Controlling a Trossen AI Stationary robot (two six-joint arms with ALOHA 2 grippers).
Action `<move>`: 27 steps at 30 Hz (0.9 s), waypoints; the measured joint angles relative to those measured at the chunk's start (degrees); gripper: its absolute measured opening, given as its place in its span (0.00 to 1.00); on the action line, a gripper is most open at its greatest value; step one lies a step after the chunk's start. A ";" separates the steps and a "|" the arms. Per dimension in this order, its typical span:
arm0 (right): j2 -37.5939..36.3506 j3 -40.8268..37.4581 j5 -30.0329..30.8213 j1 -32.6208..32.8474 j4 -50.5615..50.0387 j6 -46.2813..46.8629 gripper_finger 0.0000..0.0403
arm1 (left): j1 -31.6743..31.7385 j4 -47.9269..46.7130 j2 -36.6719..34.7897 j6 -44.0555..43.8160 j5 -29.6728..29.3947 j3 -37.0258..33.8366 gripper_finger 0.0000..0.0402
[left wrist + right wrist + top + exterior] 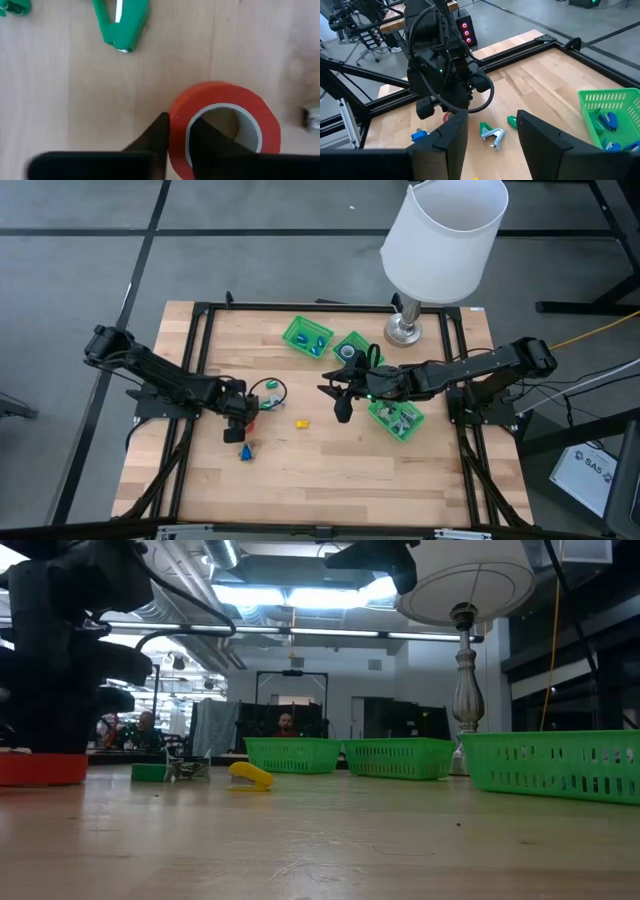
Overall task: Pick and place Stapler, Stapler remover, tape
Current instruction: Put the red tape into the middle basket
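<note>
We note the left gripper (177,145) down on the table (330,470), fingers clamped across the wall of the red tape (225,122), one inside the core. A green staple remover lies just past it. Farther off, the right gripper (487,127) hovers mid-table, fingers apart, beside green trays (395,418).

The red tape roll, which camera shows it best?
The left wrist view: the red tape roll sits at the lower right of the frame, with the left gripper straddling its wall. The low view shows its edge; the right wrist view a sliver; the high view a small patch.
</note>
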 joint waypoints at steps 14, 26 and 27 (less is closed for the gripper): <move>0.00 0.00 -10.10 -2.54 0.07 8.49 0.43 | 0.02 5.31 -16.91 -8.36 -17.26 0.00 0.08; 0.00 0.00 -15.66 -6.64 9.53 2.15 0.43 | 5.32 42.17 -24.20 6.80 -28.74 0.02 0.08; 0.00 0.00 -16.30 -6.86 10.20 1.41 0.43 | 6.13 45.51 -23.94 8.44 -28.75 0.09 0.08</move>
